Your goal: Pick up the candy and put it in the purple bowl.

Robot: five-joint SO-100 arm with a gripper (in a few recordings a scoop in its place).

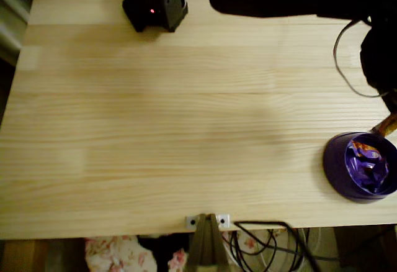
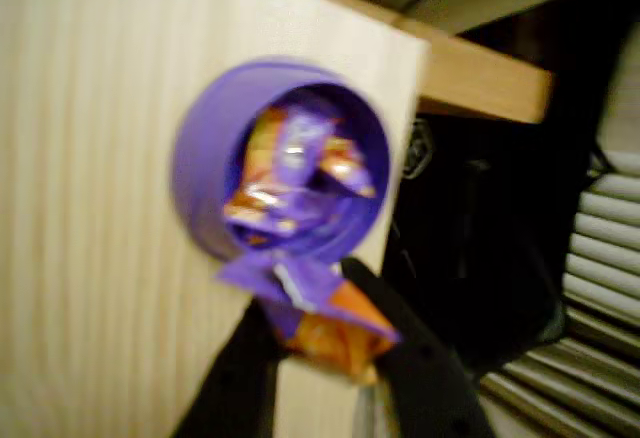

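The purple bowl (image 1: 332, 162) stands near the table's right front corner and holds several wrapped candies (image 1: 367, 163). In the wrist view the bowl (image 2: 196, 163) sits in the middle of the picture, with the candies (image 2: 290, 183) piled inside. My gripper (image 2: 322, 330) is shut on one candy (image 2: 318, 310), purple with an orange middle, held just short of the bowl's rim and above the table. In the overhead view the gripper (image 1: 389, 118) reaches in from the right edge, and the held candy (image 1: 385, 126) hangs just beyond the bowl's far right rim.
A black box (image 1: 155, 8) with a red light stands at the far edge of the wooden table (image 1: 155, 129). A thin cable (image 1: 345, 67) loops over the table's right side. A clamp (image 1: 208, 223) grips the front edge. The table's right edge runs close beside the bowl.
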